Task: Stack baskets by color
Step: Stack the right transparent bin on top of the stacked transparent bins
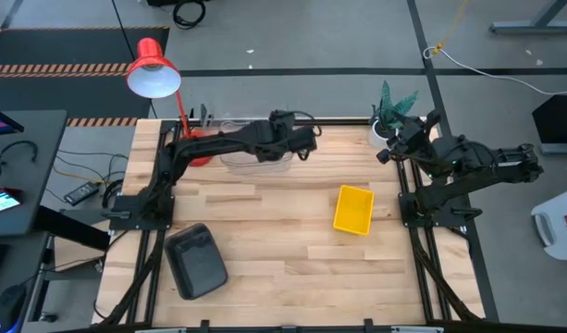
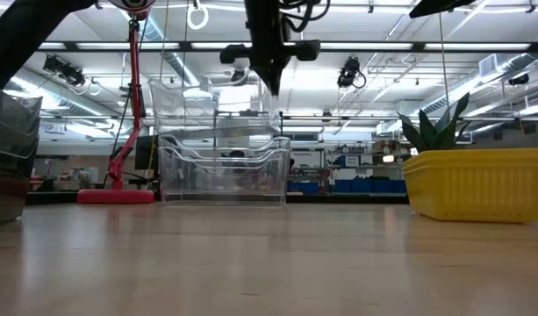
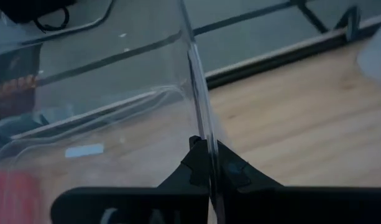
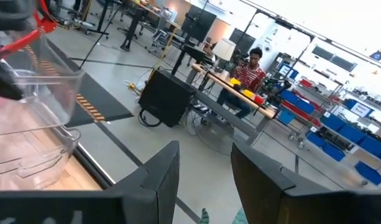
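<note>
**Left gripper pinches clear basket above the clear stack**

The left gripper [image 3: 206, 163] is closed on the rim wall of a clear basket [image 2: 218, 110], the thin wall standing edge-on between its fingers. The basket hangs level over the clear stack [image 2: 223, 168] at the table's [image 1: 292, 250] far edge, its long axis running left-right. The yellow basket [image 1: 353, 209] lies right of centre, long axis near-far; the grey basket [image 1: 196, 261] sits near-left. The right gripper [image 4: 206, 169] waits raised at the far-right corner, fingers apart and empty.

Evenly bright, lit by ceiling strip lights [image 2: 93, 46] glaring overhead in the low view. Soft, faint shadows on the wooden table [image 1: 283, 250]. Blurred close up (left wrist view especially).
</note>
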Controlling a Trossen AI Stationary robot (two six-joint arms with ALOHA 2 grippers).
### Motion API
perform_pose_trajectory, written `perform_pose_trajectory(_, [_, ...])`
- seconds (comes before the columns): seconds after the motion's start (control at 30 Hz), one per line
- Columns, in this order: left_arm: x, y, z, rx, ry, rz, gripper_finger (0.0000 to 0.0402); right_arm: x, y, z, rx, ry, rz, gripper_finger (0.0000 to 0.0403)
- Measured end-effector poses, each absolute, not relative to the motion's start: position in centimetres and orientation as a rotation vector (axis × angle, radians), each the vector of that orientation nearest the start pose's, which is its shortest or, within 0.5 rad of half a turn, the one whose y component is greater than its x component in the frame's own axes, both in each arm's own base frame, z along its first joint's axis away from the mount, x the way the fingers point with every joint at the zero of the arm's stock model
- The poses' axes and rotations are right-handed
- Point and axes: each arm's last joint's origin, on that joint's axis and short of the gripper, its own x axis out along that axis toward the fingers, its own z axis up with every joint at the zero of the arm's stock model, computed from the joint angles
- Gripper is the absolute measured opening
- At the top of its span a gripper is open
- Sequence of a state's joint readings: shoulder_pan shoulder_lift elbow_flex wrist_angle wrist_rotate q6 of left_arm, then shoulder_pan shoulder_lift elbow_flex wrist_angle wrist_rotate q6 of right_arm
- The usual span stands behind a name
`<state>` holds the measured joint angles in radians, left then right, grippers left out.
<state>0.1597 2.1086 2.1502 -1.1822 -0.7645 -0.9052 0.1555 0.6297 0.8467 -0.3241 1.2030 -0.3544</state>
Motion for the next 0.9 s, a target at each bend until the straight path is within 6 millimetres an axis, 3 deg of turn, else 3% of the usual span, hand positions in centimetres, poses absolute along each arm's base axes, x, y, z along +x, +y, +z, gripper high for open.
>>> perform_pose_trajectory(0.2, [42.7, 11.4, 32.1, -0.488, 0.569, 1.268, 0.0002, 10.9, -1.0, 36.5, -0.38, 0.24, -0.971, 0.015])
perform_pose_trajectory(0.37, [43.5, 12.8, 30.6, -0.541, 0.593, 1.248, 0.0002, 10.3, -1.0, 36.8, -0.354, 0.205, -0.975, 0.015])
perform_pose_trajectory(0.6, [44.8, 12.6, 29.8, -0.612, 0.526, 1.212, 0.0002, 10.1, -1.0, 37.1, -0.339, 0.165, -0.913, 0.015])
perform_pose_trajectory(0.9, [45.0, 11.5, 29.9, -0.661, 0.505, 1.215, 0.0002, 10.2, -0.9, 37.2, -0.333, 0.143, -0.85, 0.015])
